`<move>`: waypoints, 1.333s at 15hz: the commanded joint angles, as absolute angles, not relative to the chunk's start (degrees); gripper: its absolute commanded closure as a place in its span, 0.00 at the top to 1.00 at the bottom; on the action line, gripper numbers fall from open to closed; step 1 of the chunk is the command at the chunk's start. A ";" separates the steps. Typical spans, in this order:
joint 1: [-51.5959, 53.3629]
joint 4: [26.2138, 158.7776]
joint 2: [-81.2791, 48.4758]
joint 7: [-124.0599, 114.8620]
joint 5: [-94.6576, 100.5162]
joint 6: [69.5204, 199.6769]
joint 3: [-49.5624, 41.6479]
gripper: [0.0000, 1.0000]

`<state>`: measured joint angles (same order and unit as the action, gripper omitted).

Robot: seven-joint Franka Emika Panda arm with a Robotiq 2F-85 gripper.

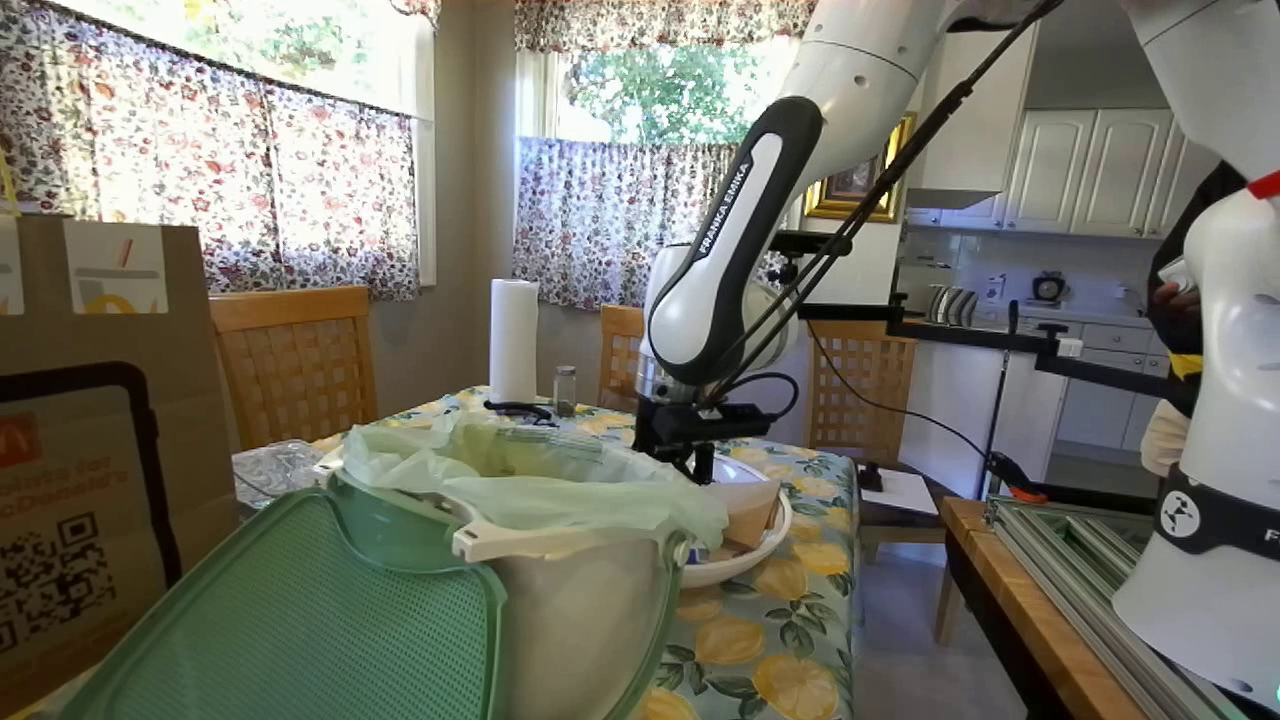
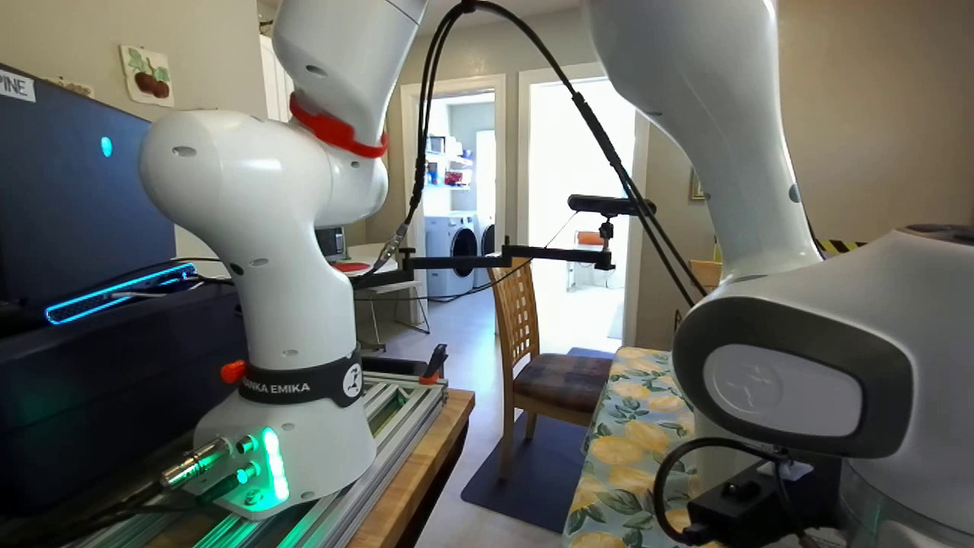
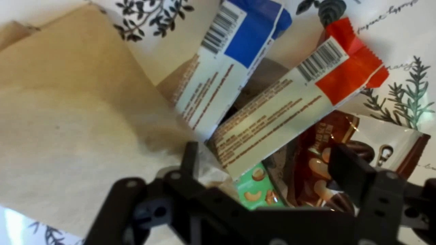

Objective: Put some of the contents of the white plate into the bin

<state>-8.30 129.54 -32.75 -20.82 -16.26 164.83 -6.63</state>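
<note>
The end effector point(image 3: 264, 158) stands wide over wrappers point(image 3: 272, 119) in the white plate point(image 1: 722, 572), beside the bin point(image 1: 585, 620) near a desk point(image 1: 800, 625) edge.

Bin point(image 1: 585, 620) looked like smooth, low-sheen plastic; liner point(image 1: 590, 503) was thin, crinkled, translucent plastic film; green panel point(image 1: 340, 620) was plastic with a dimpled face. Plate point(image 3: 408, 32) was smooth and glossy, paper point(image 3: 68, 136) matt and creased, wrappers point(image 3: 279, 117) slick, shiny film. Gripper point(image 3: 265, 163) was matt, arm point(image 1: 860, 100) smooth with a soft shine. Tablecloth point(image 1: 740, 685) looked smooth (cloth or vinyl, couldn't tell). Curtains point(image 1: 340, 200) were thin cloth, chair point(image 1: 290, 308) smooth wood, bench point(image 2: 421, 445) wood, rails point(image 1: 1080, 600) bare, dull metal.
</note>
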 commanded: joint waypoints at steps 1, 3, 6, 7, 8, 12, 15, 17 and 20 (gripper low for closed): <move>-10.44 126.59 -35.57 -19.39 -18.64 163.85 -4.84 0.68; -10.61 126.13 -36.03 -19.39 -18.55 163.65 -4.82 0.50; -10.69 125.68 -35.90 -19.40 -18.37 163.35 -5.01 0.27; -10.72 125.62 -35.73 -19.33 -18.32 163.21 -5.00 0.20; -10.55 125.74 -35.38 -19.38 -18.25 163.28 -5.09 0.14; -9.47 126.09 -33.77 -19.84 -17.49 162.60 -5.84 0.05; -8.30 126.25 -33.23 -20.59 -16.41 160.72 -7.65 0.27; -10.16 125.85 -32.78 -18.96 -18.37 160.05 -5.01 0.32; -10.12 125.22 -32.51 -19.06 -19.29 158.21 -3.33 0.56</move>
<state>-9.28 126.41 -33.31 -20.82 -17.15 161.15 -5.36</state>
